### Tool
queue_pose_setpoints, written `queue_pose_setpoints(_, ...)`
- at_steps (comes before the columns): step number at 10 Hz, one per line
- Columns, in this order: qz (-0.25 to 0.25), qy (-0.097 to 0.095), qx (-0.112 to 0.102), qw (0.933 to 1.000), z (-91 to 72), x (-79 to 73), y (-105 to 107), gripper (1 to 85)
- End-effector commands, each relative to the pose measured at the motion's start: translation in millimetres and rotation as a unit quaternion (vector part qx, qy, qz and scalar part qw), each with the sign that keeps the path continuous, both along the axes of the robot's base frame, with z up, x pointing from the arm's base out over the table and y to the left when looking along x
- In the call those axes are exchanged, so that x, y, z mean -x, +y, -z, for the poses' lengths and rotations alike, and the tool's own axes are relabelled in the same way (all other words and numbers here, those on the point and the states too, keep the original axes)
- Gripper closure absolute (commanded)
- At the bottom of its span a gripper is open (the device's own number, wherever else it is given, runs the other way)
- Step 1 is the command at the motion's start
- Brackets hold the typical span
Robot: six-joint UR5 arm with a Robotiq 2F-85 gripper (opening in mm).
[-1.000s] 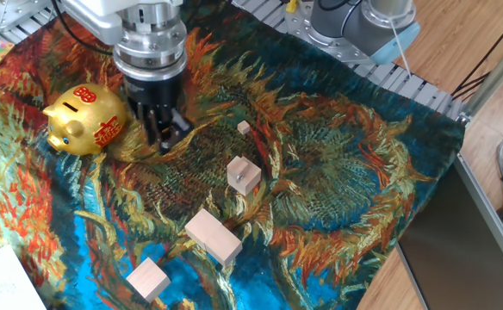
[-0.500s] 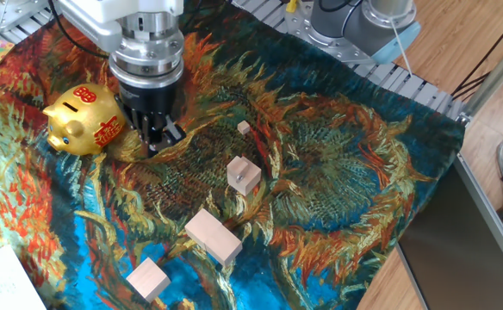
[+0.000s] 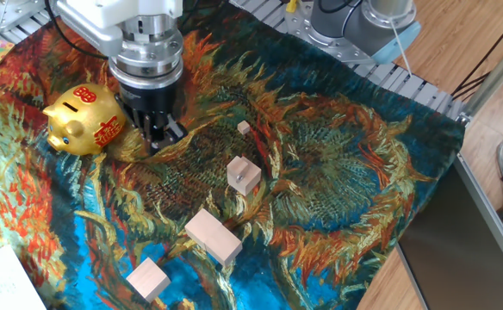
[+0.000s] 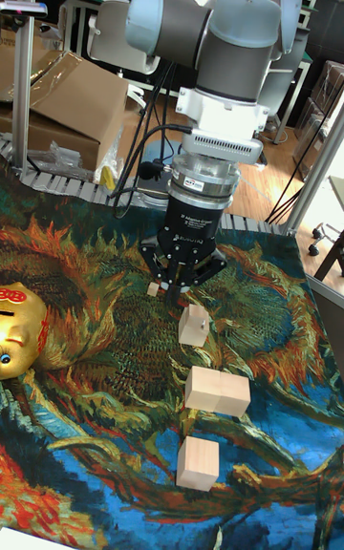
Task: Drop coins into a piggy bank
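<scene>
The shiny gold piggy bank (image 3: 83,119) with red markings stands upright on the patterned cloth at the left, and its edge shows in the tall fixed view (image 4: 19,330). My gripper (image 3: 159,135) hangs just right of the pig, pointing down, its tips well above the cloth (image 4: 175,288). The dark fingers sit close together. No coin shows between them; anything that thin would be hidden. A small wooden block (image 3: 244,175) right of the gripper carries a small grey piece in its top, possibly a coin.
Pale wooden blocks lie on the cloth: a tiny one (image 3: 244,127), a larger one (image 3: 213,237) and another (image 3: 148,279) near the front. The cloth's right edge (image 3: 441,172) drops to bare wood. The arm's base (image 3: 363,21) stands at the back.
The gripper has shifted a little to the left, closer to the piggy bank, mostly between the two earlier frames. The blocks and the pig have not moved.
</scene>
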State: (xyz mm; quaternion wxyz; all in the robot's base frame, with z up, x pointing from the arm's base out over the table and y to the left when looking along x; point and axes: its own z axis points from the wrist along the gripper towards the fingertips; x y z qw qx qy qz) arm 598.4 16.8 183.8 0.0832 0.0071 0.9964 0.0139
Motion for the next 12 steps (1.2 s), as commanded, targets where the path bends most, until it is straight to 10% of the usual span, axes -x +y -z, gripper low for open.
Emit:
queue_pose_setpoints(1, -0.024, 0.029, -0.025, 0.999, 0.2, 18.4, 14.2, 68.7)
queue_pose_setpoints(12, -0.048, 0.041, -0.018, 0.9979, -7.5, 32.3, 3.0, 63.0)
